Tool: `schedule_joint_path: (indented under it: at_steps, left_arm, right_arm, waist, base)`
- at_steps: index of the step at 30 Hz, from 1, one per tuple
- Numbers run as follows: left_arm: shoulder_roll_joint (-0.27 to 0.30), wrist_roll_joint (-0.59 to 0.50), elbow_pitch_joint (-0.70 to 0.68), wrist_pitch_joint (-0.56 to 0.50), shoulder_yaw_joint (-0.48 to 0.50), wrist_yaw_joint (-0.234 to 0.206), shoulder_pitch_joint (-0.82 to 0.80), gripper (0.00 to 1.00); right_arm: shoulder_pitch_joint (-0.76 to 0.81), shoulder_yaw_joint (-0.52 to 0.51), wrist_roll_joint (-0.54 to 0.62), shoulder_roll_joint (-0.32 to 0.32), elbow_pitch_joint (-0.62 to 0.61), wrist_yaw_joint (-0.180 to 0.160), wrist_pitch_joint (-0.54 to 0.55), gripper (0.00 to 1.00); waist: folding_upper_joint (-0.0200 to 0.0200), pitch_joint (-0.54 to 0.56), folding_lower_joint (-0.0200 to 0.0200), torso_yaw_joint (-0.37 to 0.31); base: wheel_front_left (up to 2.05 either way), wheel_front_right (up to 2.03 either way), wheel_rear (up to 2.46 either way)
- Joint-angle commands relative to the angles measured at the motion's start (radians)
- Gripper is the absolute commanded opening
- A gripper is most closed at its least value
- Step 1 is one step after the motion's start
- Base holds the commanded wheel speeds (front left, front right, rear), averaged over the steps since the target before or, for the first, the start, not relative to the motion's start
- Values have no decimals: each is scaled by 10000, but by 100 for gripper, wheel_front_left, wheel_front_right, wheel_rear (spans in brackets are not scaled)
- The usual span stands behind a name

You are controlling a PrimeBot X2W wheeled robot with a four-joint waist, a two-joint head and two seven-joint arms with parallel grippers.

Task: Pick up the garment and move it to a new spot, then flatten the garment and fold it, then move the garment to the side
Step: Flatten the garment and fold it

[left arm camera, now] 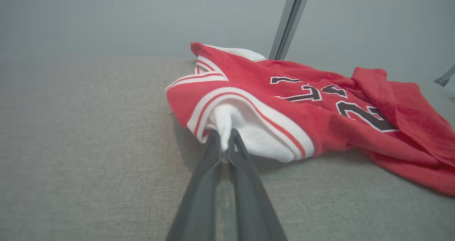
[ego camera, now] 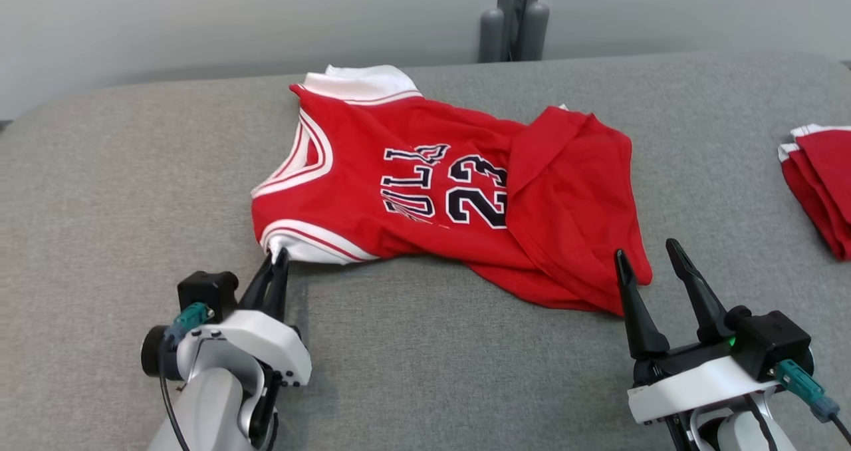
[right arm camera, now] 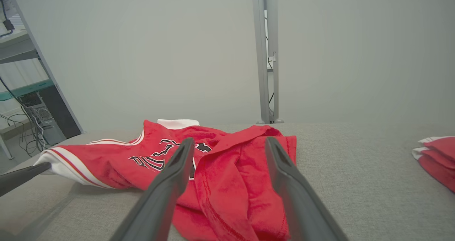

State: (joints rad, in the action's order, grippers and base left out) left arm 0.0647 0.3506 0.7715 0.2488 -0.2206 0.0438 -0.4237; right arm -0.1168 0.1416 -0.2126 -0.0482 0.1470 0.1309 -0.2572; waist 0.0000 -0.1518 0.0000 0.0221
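Left gripper (ego camera: 278,259), nearest the lens at lower left, has its two dark fingers pressed together on the white trim at the near left corner of a red jersey (ego camera: 432,132), which lies crumpled across the middle of a grey cloth-covered table (ego camera: 133,191). From the left wrist, the gripper (left arm camera: 224,138) pinches a fold of white cloth just inside the red-and-white armhole band, though how many layers it has caught cannot be told. Right gripper (ego camera: 647,250), at lower right, stands with its fingers spread wide and holds nothing. Its tips are just beside the jersey's near right hem, and whether they touch the cloth is unclear. The jersey's right third is flapped over onto itself, hiding part of the front. The number 23 reads clearly, while the black lettering beside it is creased and hard to make out. A white piece at the jersey's far left corner sits close to the table's far edge. Both forearms are cut off by the bottom of the head view. Bare grey cloth lies open to the left of the jersey, between the two grippers, and to the right as far as a pile (ego camera: 821,178) of red-and-white cloth. That pile lies well apart from the jersey and is cut off by the right edge. A grey post (ego camera: 515,12) rises behind the table against a pale wall (ego camera: 199,18).
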Motion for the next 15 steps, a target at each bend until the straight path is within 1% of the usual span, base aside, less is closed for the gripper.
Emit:
schedule_joint_path:
  at_steps: [1,5,9,13,15]
  left_arm:
    - [73,-53,-121,71,-29,57,215,0]
    - [127,-134,-844,-19,-279,173,809,0]
    - [306,-12,-1812,-889,-689,412,1691,0]
    - [591,119,-2977,-1675,-807,434,2431,0]
    - [780,195,-3642,-2062,-794,356,2780,0]
  right_arm:
    - [65,-8,-62,-53,42,-5,-85,100]
    - [222,13,-180,-53,156,-5,-85,100]
    - [422,6,-277,-51,220,-5,-88,100]
    - [517,44,-346,-50,208,-5,-92,100]
    - [564,59,-364,-51,194,-5,-92,100]
  waist:
    - [0,213,0,148]
    - [0,719,0,402]
    - [0,1189,0,689]
    - [0,1377,0,916]
    - [0,1404,0,1005]
  base:
    - [0,0,0]
    - [0,0,0]
    - [0,0,0]
    - [0,0,0]
    - [0,0,0]
